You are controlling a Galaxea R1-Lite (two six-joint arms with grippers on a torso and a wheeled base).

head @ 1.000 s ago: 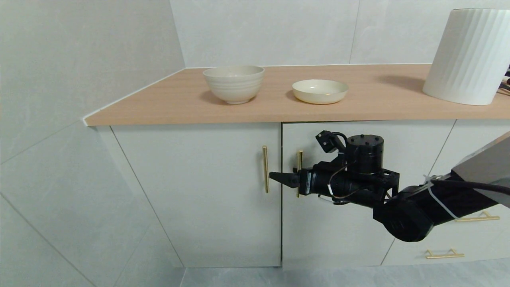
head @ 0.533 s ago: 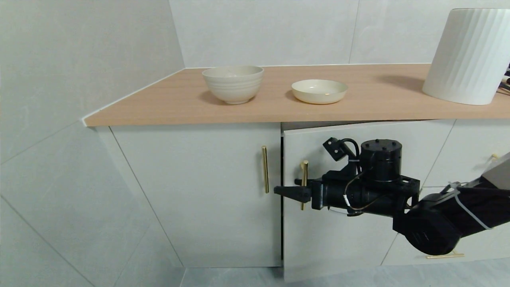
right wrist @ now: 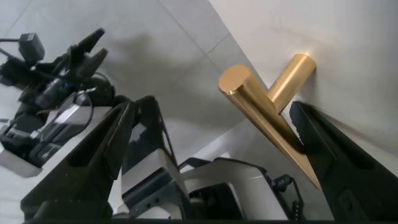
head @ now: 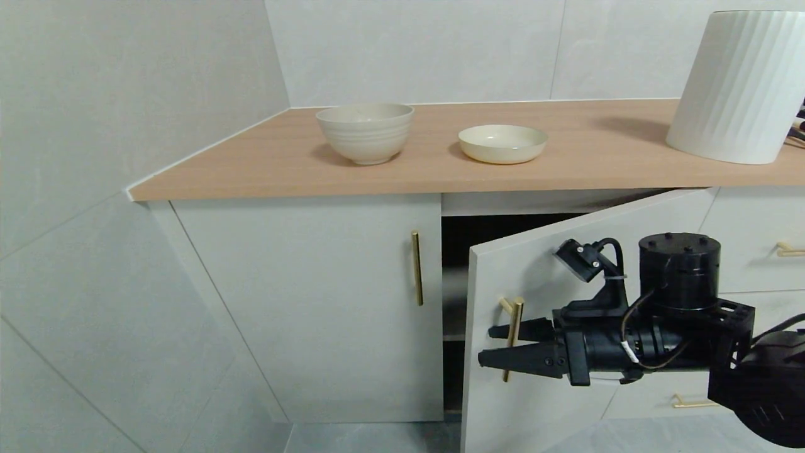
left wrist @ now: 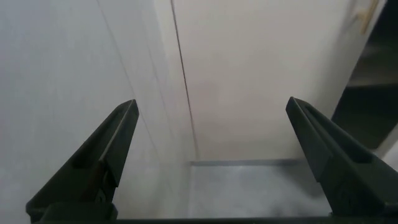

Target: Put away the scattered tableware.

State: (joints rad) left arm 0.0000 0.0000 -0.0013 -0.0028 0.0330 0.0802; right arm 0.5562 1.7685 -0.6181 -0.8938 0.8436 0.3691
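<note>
A ribbed cream bowl (head: 365,132) and a shallow pale dish (head: 502,143) sit side by side, not touching, on the wooden counter (head: 597,157). A tall white ribbed container (head: 739,85) stands well off to the right. Below, the right cupboard door (head: 534,264) hangs partly open on a dark interior, while the left door (head: 302,302) is closed. The right gripper (head: 487,346) has its fingers spread either side of the open door's gold handle (head: 512,336). The left gripper (left wrist: 210,107), fingers wide apart, faces the closed door low by the floor.
</note>
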